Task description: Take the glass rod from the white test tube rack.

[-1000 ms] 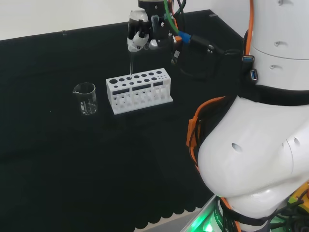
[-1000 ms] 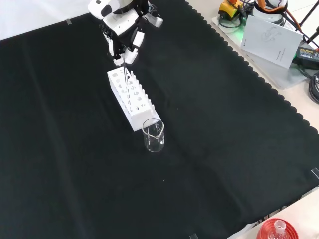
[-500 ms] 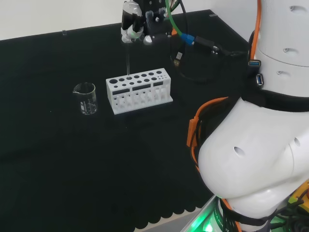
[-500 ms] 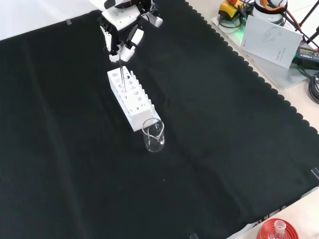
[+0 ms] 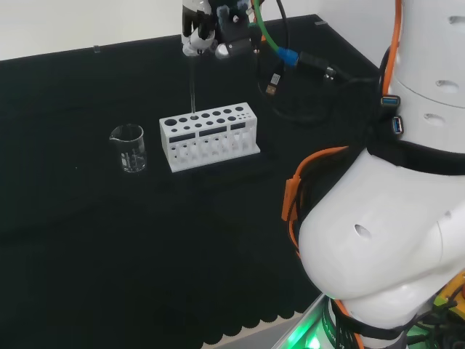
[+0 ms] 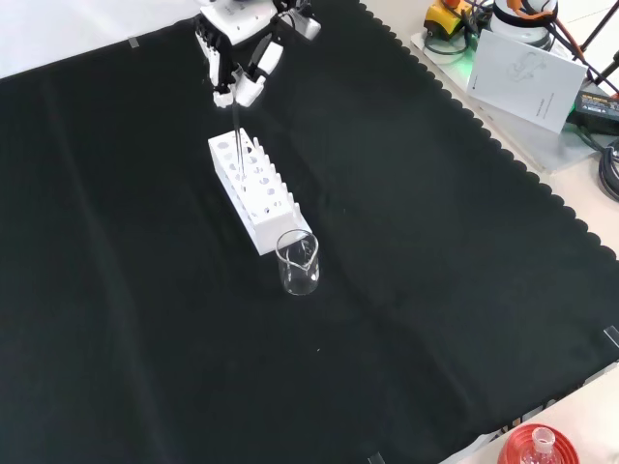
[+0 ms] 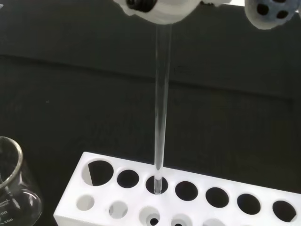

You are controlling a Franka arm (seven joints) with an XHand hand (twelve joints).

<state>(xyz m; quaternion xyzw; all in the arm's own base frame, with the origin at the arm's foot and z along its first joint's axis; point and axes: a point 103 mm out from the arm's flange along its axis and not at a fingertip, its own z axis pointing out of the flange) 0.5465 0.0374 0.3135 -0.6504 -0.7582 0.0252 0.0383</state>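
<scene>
**Hand lifting glass rod at the rack**

The hand [image 5: 207, 29], fingers pinched on the glass rod [image 7: 161, 113], holds it upright above the white test tube rack [image 5: 209, 136]. The rod's lower tip sits in a far-row hole. In the head view, a clear beaker [image 5: 128, 147], apparently empty, stands left of the rack.

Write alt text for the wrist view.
A clear glass rod, pinched in the hand, hangs upright with its lower tip just inside a hole of the white test tube rack. A glass beaker stands beside the rack on black cloth.
</scene>
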